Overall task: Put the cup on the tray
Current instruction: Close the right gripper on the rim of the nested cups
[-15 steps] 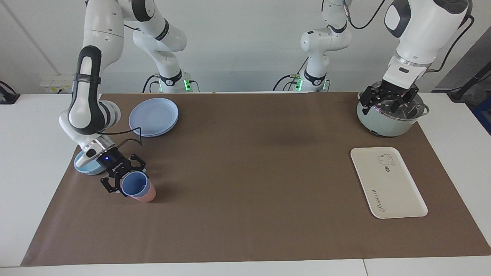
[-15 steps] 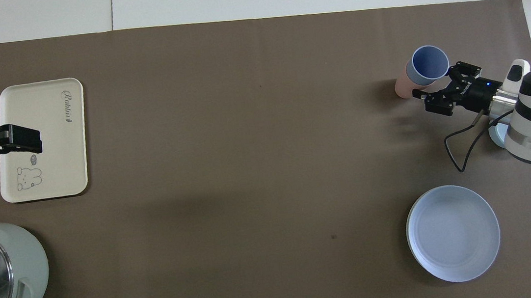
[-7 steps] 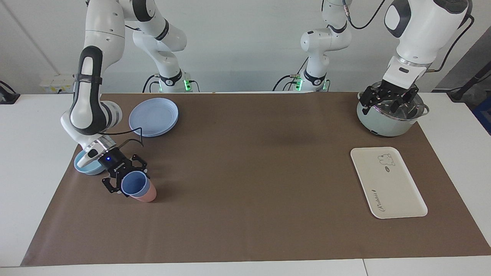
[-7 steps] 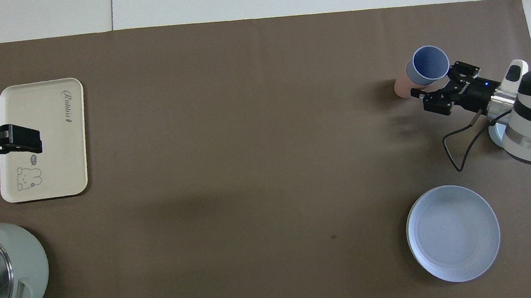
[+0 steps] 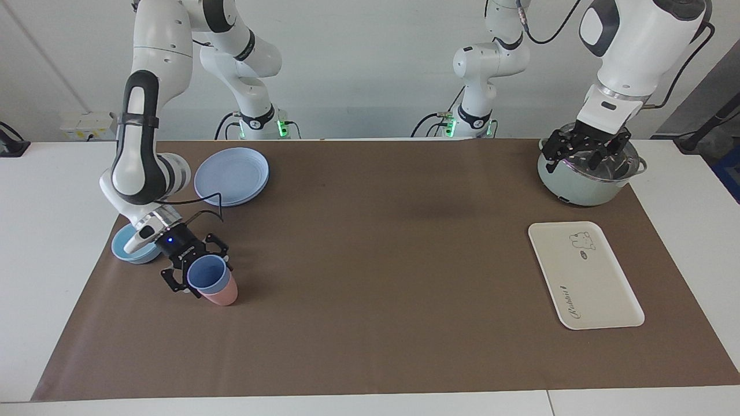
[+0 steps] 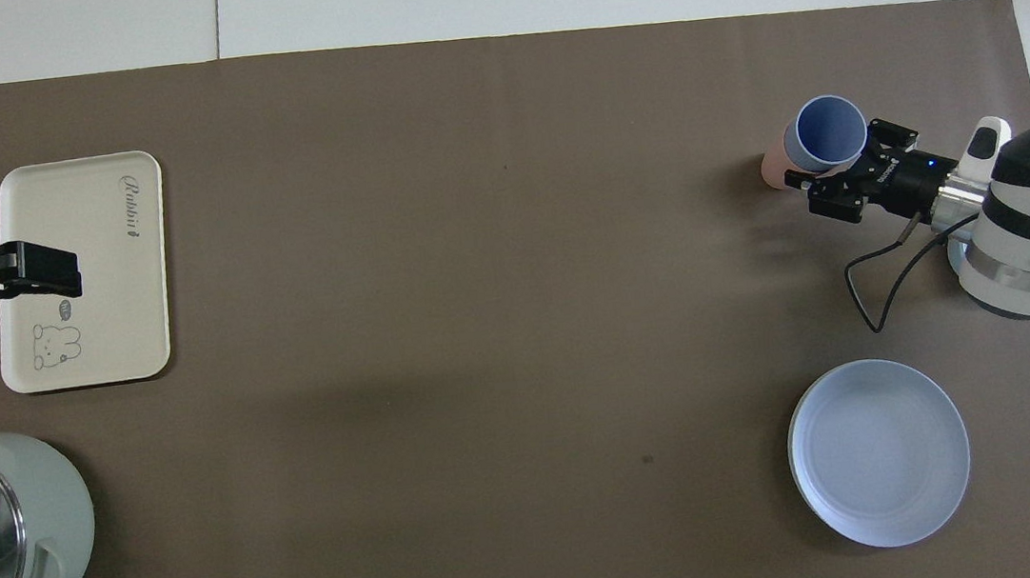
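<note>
Standing nested in a same-sized pink plastic cup (image 5: 221,296) at the right arm's end of the counter (image 5: 370,300), the small periwinkle-blue plastic tumbler cup (image 5: 207,274) has the right gripper (image 5: 193,276) around it, fingers set either side of its wall; whether they press it I cannot tell. The flat cream-white rectangular tray (image 5: 584,276) lies well apart, toward the left arm's end. The left gripper (image 5: 587,151) waits, spread wide, over the tray.
</note>
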Controlling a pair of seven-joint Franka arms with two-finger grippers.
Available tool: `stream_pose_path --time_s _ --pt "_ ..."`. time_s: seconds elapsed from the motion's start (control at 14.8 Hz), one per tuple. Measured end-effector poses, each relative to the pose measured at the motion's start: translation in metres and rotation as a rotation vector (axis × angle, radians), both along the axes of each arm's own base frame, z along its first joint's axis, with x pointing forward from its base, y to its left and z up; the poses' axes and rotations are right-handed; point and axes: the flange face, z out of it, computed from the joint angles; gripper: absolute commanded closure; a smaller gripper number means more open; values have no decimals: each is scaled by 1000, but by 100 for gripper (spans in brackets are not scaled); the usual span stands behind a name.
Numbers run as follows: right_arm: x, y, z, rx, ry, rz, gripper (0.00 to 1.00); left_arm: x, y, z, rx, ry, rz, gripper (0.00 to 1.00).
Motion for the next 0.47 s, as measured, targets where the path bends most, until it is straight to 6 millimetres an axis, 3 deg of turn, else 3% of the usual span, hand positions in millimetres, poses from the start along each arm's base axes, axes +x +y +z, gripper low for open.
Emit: stream_pose_path --time_s 0.34,0.41,0.47 --pt "1 24 -4 28 -21 -25 0 0 0 0 0 0 0 0" --pt "0 26 -6 21 -21 -22 35 0 0 0 0 0 0 0" --pt "-1 26 -7 9 -28 -15 99 0 0 0 0 0 0 0"
